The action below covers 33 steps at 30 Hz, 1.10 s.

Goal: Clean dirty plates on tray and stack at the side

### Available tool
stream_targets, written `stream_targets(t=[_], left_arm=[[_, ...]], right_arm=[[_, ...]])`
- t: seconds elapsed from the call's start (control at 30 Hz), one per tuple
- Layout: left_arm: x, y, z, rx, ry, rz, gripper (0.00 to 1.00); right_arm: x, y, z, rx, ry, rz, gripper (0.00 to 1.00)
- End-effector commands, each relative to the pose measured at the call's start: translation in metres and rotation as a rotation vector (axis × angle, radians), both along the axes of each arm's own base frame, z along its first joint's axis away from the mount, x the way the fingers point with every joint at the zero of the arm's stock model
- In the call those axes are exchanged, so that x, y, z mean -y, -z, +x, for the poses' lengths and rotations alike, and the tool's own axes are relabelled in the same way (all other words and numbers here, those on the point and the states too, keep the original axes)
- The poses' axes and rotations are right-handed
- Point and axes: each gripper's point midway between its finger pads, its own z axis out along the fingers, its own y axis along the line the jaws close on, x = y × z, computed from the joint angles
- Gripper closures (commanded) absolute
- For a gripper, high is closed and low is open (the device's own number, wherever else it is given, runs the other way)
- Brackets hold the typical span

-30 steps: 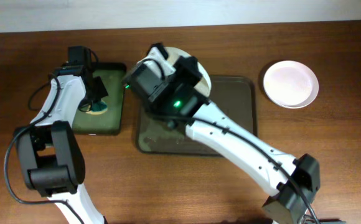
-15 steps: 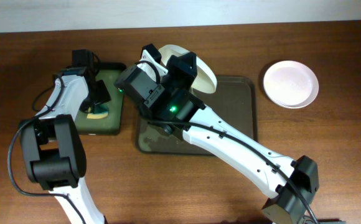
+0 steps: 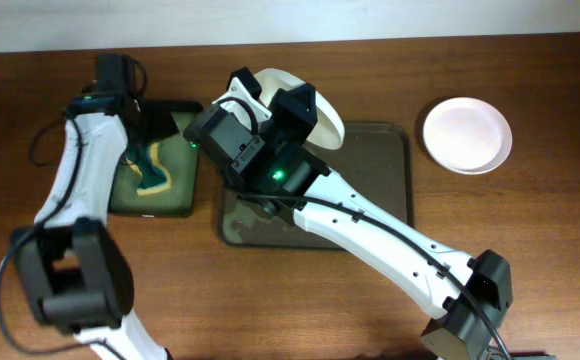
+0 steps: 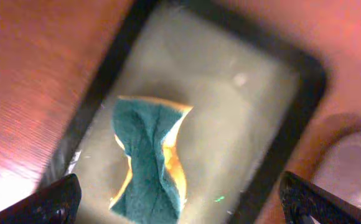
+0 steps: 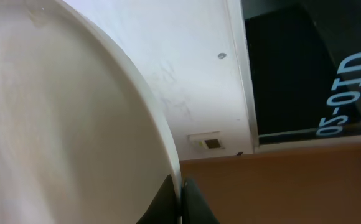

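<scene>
Right gripper [image 5: 180,202] is clamped on the rim of a plate [image 3: 322,118], which is tipped up on edge over the back edge of the brown tray [image 3: 380,170]. Left gripper [image 4: 187,202] is wide open and empty, above the sponge [image 4: 149,155] lying in the small tray [image 4: 305,124]. My read of the next step: stack it on the other plate [image 3: 467,134], toward the table's [image 3: 530,250] back right. Level it, centre it over the plate, lower until they touch, then let go. A tilted drop could slide off.
</scene>
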Motion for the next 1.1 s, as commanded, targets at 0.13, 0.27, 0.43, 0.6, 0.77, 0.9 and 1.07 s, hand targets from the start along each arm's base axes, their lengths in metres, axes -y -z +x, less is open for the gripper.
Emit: stream_targets(t=[0.13, 0.27, 0.43, 0.6, 0.77, 0.9, 1.07], left_arm=[[0.0, -0.029, 0.001, 0.065, 0.008, 0.003, 0.01], [0.0, -0.029, 0.002, 0.066, 0.008, 0.003, 0.01], [0.0, -0.029, 0.001, 0.065, 0.008, 0.003, 0.01], [0.0, -0.029, 0.001, 0.065, 0.008, 0.003, 0.01], [0.0, -0.029, 0.001, 0.065, 0.008, 0.003, 0.01], [0.0, -0.029, 0.002, 0.066, 0.008, 0.003, 0.01], [0.0, -0.029, 0.001, 0.065, 0.008, 0.003, 0.01]], right_arm=[[-0.022, 0.041, 0.0, -0.148, -0.112, 0.268, 0.96], [0.015, 0.0, 0.004, 0.049, 0.061, 0.074, 0.96], [-0.03, 0.054, 0.002, -0.307, -0.258, 0.039, 0.96], [-0.006, 0.019, 0.015, -0.041, -0.057, 0.289, 0.96], [0.027, 0.069, 0.035, -0.273, -0.021, 0.551, 0.96], [0.111, 0.105, 0.063, -0.436, 0.15, 0.946, 0.96], [0.255, 0.132, 0.08, -0.483, 0.328, 1.422, 0.96]])
